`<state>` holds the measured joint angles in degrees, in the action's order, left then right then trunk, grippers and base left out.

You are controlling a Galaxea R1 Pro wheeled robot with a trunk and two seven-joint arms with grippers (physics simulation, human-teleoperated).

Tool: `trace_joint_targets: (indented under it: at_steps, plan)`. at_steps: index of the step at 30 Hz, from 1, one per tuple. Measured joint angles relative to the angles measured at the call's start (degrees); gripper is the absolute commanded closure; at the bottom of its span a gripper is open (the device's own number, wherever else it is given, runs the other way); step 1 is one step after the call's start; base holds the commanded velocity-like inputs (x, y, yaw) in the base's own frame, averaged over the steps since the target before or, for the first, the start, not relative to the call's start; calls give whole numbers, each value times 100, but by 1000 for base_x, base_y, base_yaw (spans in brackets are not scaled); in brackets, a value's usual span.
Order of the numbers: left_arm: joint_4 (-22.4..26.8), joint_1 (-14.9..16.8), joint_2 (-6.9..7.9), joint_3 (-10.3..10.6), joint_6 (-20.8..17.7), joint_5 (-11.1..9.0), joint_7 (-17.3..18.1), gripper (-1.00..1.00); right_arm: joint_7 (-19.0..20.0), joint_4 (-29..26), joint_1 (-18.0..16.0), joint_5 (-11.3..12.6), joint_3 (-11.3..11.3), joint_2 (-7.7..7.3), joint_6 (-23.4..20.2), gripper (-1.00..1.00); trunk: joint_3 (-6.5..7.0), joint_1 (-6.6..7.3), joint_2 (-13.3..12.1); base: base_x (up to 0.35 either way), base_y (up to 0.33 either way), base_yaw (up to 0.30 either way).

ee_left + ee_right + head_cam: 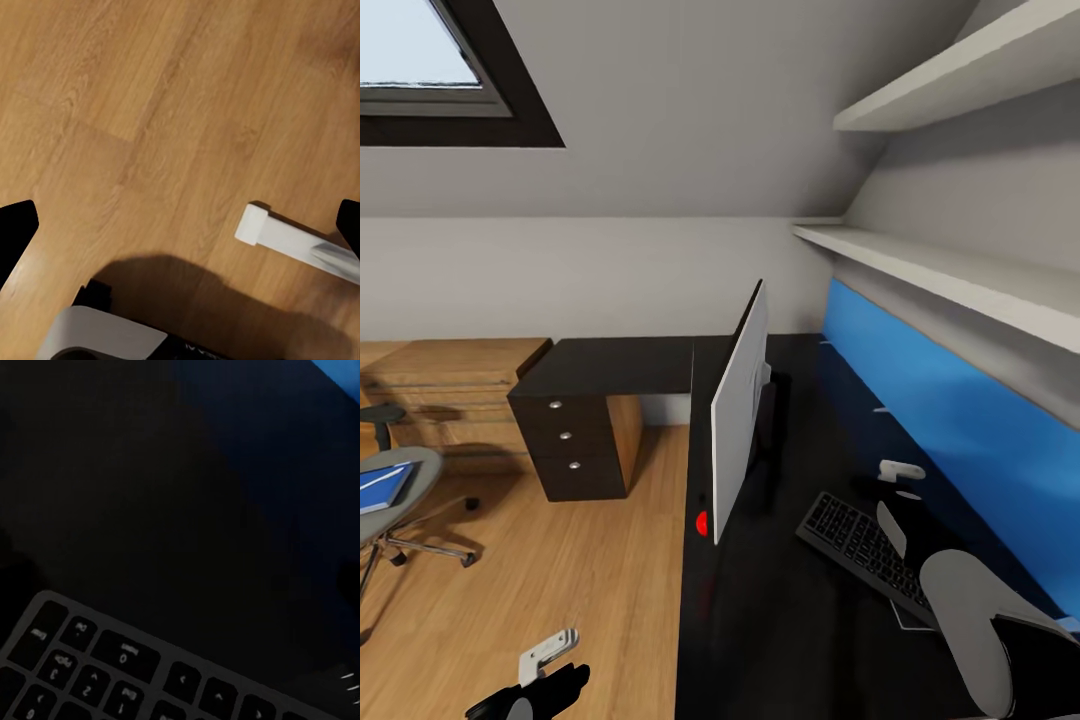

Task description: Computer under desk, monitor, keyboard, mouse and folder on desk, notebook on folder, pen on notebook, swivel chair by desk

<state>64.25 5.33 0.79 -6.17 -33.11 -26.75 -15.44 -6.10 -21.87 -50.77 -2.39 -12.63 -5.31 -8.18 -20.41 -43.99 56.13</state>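
Note:
The monitor [740, 420] stands edge-on on the black desk [760, 620], pale back toward me, with a red dot at its lower corner. The keyboard [858, 543] [112, 667] lies on the desk between the monitor and the blue back panel. My right gripper [897, 498] hovers open just above the keyboard's far end, holding nothing. My left gripper [548, 668] [180, 225] hangs low over the wood floor, open and empty. At the far left the swivel chair [415, 475] carries the blue folder [382, 487] on its seat. The mouse, pen and computer are out of view.
A dark three-drawer unit [570, 440] sits under the desk's far wing, with a light-wood cabinet [450, 385] beyond. Two white shelves [960, 275] overhang the blue back panel [940, 400]. Open wood floor [590, 580] lies between chair and desk.

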Motion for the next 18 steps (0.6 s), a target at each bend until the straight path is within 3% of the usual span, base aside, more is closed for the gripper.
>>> trace_joint_targets:
  at_steps: [18]
  plan:
    - [0,0,-2,-1,5,-2,0,-100,18,35,5,-7,1,-9,32,-100,-324,-396,723,0,0,0]
